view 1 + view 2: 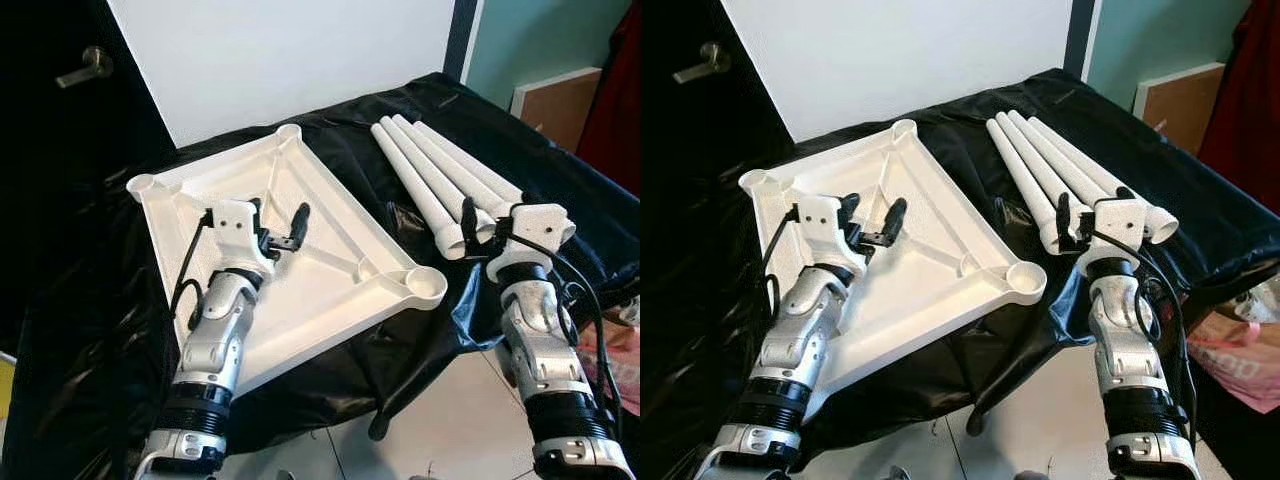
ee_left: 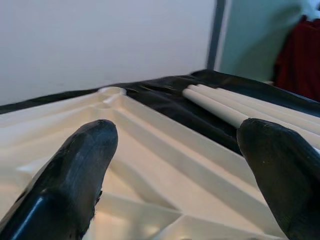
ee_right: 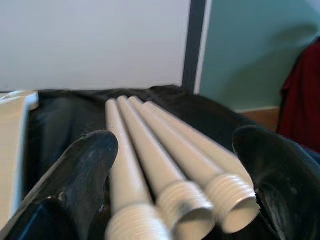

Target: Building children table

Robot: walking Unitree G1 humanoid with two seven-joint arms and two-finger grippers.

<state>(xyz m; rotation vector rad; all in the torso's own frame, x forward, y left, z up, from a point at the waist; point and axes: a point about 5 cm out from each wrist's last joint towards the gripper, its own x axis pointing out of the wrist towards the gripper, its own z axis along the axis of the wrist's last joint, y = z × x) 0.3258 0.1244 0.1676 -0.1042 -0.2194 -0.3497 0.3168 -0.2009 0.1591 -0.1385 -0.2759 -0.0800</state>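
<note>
Left eye view shows a white plastic tabletop (image 1: 300, 250) lying upside down on a black sheet (image 1: 90, 330), ribs and 4 corner sockets facing up. To its right, close by but apart, 4 white legs (image 1: 440, 185) lie side by side, threaded ends toward the robot. The left gripper (image 1: 283, 232) hovers over the tabletop, fingers spread with nothing between them. The right gripper (image 1: 483, 220) hovers above the near ends of the legs, fingers spread with nothing between them, not yet closed. The legs look light, stiff, hollow and smooth, likely slippery; gripping 1 mid-shaft, clear of the thread, seems safest.
</note>
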